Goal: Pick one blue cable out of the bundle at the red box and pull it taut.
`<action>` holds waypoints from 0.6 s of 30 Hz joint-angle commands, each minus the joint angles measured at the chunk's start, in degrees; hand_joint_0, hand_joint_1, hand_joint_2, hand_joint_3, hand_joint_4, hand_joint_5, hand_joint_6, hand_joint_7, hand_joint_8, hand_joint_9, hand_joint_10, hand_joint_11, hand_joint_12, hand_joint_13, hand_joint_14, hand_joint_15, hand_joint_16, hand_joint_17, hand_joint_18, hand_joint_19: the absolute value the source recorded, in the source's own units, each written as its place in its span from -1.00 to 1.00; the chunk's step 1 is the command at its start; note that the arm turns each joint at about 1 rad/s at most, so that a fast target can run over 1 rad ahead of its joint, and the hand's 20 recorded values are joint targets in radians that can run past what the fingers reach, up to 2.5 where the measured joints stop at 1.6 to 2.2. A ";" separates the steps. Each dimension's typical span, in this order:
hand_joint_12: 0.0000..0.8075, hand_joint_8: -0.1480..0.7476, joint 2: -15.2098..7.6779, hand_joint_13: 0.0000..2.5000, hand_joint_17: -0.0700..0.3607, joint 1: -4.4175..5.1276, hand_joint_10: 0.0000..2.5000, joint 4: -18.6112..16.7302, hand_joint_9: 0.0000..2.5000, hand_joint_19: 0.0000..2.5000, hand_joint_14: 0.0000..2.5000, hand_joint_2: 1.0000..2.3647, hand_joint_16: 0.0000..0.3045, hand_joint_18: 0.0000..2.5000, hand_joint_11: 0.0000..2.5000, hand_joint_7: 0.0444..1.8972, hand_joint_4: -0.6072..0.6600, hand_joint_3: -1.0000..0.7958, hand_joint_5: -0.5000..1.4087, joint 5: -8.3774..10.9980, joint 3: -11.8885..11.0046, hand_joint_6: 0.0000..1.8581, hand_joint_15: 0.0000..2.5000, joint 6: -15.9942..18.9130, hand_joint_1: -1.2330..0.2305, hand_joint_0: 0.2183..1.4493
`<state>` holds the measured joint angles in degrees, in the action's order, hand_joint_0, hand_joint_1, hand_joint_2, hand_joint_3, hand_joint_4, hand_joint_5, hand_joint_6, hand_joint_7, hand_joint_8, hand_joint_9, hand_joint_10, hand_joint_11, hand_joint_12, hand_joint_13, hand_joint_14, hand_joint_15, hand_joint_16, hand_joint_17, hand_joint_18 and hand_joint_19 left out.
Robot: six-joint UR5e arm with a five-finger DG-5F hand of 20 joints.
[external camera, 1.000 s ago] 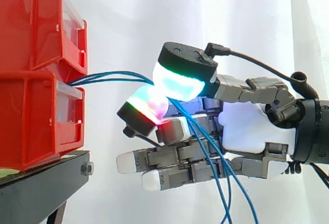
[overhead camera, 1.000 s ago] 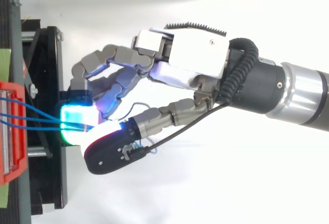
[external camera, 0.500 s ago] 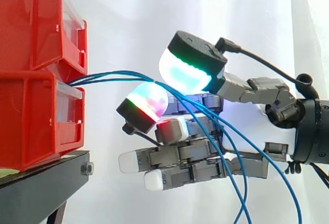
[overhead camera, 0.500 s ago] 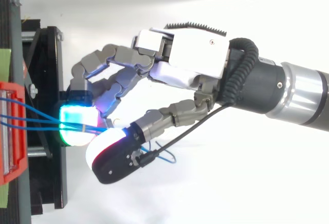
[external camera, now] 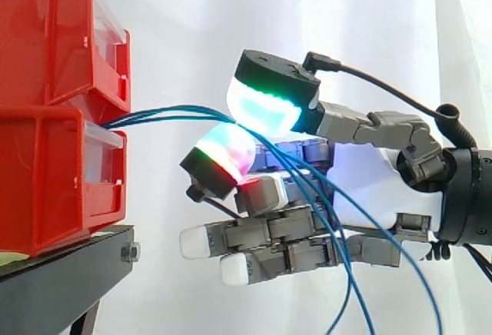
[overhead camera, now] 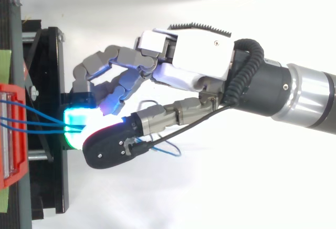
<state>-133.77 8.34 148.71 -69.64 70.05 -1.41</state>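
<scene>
A bundle of thin blue cables (external camera: 169,112) comes out of the lower red bin (external camera: 54,174) and runs right to my hand (external camera: 377,189). The thumb pad (external camera: 265,108) glows cyan and green and presses down against a finger pad (external camera: 223,154) glowing red and green. The cables pass between these two pads, pinched there. Behind the pinch they hang slack in loops down past the palm. From above, the blue cables (overhead camera: 42,121) leave the red bin (overhead camera: 10,134) and vanish between the pads of my hand (overhead camera: 194,55). I cannot tell how many strands the pinch holds.
A second red bin (external camera: 54,35) is stacked on the lower one, both on a black stand (external camera: 61,273). The stand's frame (overhead camera: 52,82) lies to the left of the fingertips. A white curtain hangs behind, and a loose cable loop (overhead camera: 168,150) lies under the thumb.
Half a second ago the thumb pad was lifted off the finger pad with the cables running loose between them. The thumb has now come back down and closed on the cables.
</scene>
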 commanded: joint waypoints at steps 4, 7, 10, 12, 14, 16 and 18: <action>-0.17 0.06 0.00 -0.45 -0.18 -0.08 -0.99 0.00 -0.17 -0.69 -0.99 -0.97 -0.69 -0.45 -0.04 0.11 -0.02 0.01 -0.65 0.03 0.00 0.00 -0.69 0.09 -0.41 -0.30; -0.19 0.04 0.00 -0.46 -0.20 -0.08 -0.99 0.00 -0.19 -0.69 -0.99 -0.97 -0.70 -0.47 -0.04 0.16 -0.07 0.01 -0.67 0.03 0.00 0.01 -0.69 0.09 -0.50 -0.24; -0.20 0.01 0.00 -0.48 -0.20 0.01 -0.99 0.00 -0.21 -0.71 -0.99 -0.97 -0.70 -0.48 -0.05 0.12 -0.07 -0.04 -0.68 0.03 0.00 0.00 -0.70 0.00 -0.53 -0.20; -0.22 -0.04 0.00 -0.51 -0.20 -0.08 -0.99 0.00 -0.24 -0.71 -0.99 -0.98 -0.70 -0.51 -0.06 0.13 0.00 -0.17 -0.69 0.03 0.00 0.00 -0.71 0.00 -0.59 -0.10; -0.22 -0.05 0.00 -0.52 -0.20 -0.08 -0.99 0.00 -0.25 -0.71 -0.99 -0.98 -0.70 -0.53 -0.07 0.10 0.01 -0.23 -0.69 0.03 0.00 0.00 -0.71 0.00 -0.59 -0.03; -0.22 -0.08 0.00 -0.52 -0.21 -0.08 -0.99 0.00 -0.29 -0.70 -0.99 -0.98 -0.70 -0.54 -0.07 0.08 0.04 -0.24 -0.70 0.03 0.00 0.01 -0.70 0.00 -0.58 0.00; -0.25 -0.15 0.00 -0.54 -0.21 -0.08 -0.99 0.00 -0.33 -0.69 -0.99 -0.98 -0.71 -0.56 -0.06 0.03 -0.01 -0.27 -0.71 0.12 0.00 0.02 -0.70 0.00 -0.57 0.04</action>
<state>-133.77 8.26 148.71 -69.59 70.04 -1.40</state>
